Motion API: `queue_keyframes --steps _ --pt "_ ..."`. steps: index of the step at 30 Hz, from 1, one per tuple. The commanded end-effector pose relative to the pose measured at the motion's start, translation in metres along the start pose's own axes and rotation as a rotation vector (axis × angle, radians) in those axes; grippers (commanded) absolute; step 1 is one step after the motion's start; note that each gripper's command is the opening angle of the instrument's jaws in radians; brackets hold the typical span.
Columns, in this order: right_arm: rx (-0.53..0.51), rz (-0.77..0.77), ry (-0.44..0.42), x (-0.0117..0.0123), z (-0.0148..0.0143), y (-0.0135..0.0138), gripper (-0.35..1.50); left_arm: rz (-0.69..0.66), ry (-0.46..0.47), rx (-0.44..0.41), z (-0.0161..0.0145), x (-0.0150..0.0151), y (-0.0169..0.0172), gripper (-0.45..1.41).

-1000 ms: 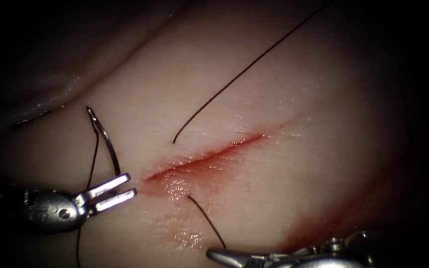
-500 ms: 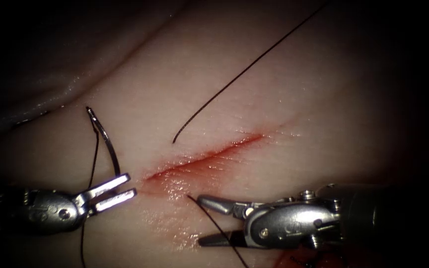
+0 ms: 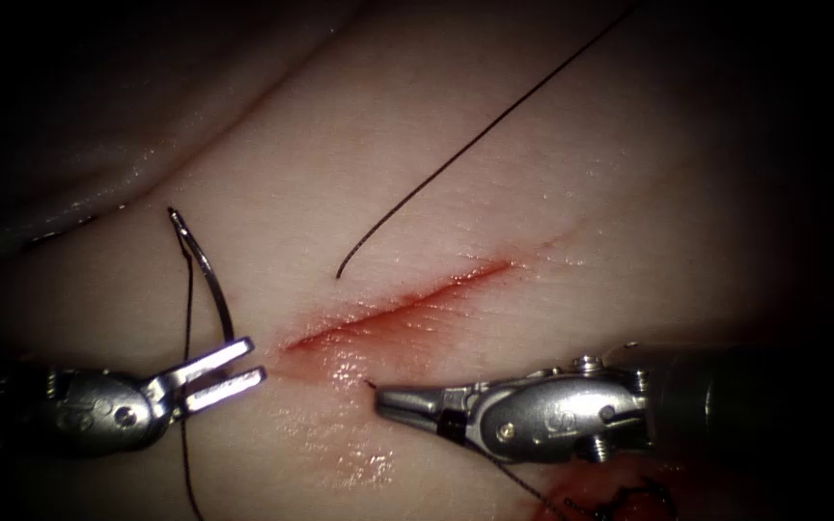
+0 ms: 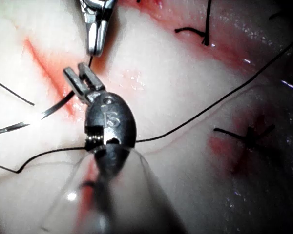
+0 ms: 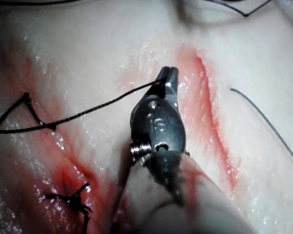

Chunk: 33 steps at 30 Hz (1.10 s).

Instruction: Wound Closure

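The left tool point(image 3: 248, 365), left of the cut point(image 3: 398, 307), still clamps the needle point(image 3: 207, 275) near one end, clear of the tissue point(image 3: 552, 222); the right tool point(image 3: 403, 405) has now closed on the thread point(image 3: 371, 386) below the cut

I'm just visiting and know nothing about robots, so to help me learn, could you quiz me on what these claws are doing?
1. True or false: the needle is stuck in the tissue.
2. The right claw is shut on: A) the needle B) the thread C) nothing.
3. Fill in: the left claw grips the ____.

Key: 1 false, it is clear of the tissue; 2 B; 3 needle.
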Motion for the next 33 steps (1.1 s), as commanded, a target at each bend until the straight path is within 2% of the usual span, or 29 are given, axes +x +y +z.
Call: queue_keyframes --steps 1,4,10,14,20,22,23,27,31,32,33 --pt "0.009 -0.004 0.006 0.0002 0.0007 -0.0006 -0.35 -0.002 0.000 -0.002 0.0004 -0.0005 0.0007 -0.45" --pt "0.038 -0.018 0.001 0.0014 0.0000 -0.0012 -0.35 -0.002 0.000 -0.002 0.0004 -0.0005 0.0007 -0.45" --pt "0.088 -0.027 0.011 0.0040 -0.0013 -0.0040 -0.35 -0.001 0.000 -0.002 0.0004 -0.0005 0.0007 -0.45" --pt "0.140 -0.038 -0.001 0.0073 -0.0027 -0.0068 -0.35 -0.001 0.000 -0.002 0.0004 -0.0005 0.0006 -0.45" --pt "0.249 -0.059 -0.017 0.0113 -0.0043 -0.0100 -0.35 -0.001 0.000 -0.002 0.0004 -0.0005 0.0006 -0.45" --pt "0.257 -0.063 -0.018 0.0117 -0.0046 -0.0104 -0.35 -0.001 0.000 -0.002 0.0004 -0.0005 0.0006 -0.45" --pt "0.286 -0.069 -0.013 0.0129 -0.0052 -0.0113 -0.35 -0.001 0.000 -0.002 0.0005 -0.0005 0.0006 -0.45" --pt "0.314 -0.075 0.011 0.0145 -0.0058 -0.0125 -0.35 -0.001 0.000 -0.002 0.0005 -0.0005 0.0006 -0.45" --pt "0.308 -0.069 0.015 0.0150 -0.0057 -0.0122 -0.35 -0.001 0.000 -0.001 0.0005 -0.0005 0.0006 -0.45" --pt "0.283 -0.061 0.028 0.0150 -0.0055 -0.0116 -0.32 -0.001 0.000 -0.001 0.0005 -0.0005 0.0006 -0.45" --pt "0.223 -0.056 0.041 0.0146 -0.0054 -0.0105 0.37 -0.001 0.000 -0.001 0.0005 -0.0005 0.0006 -0.45"
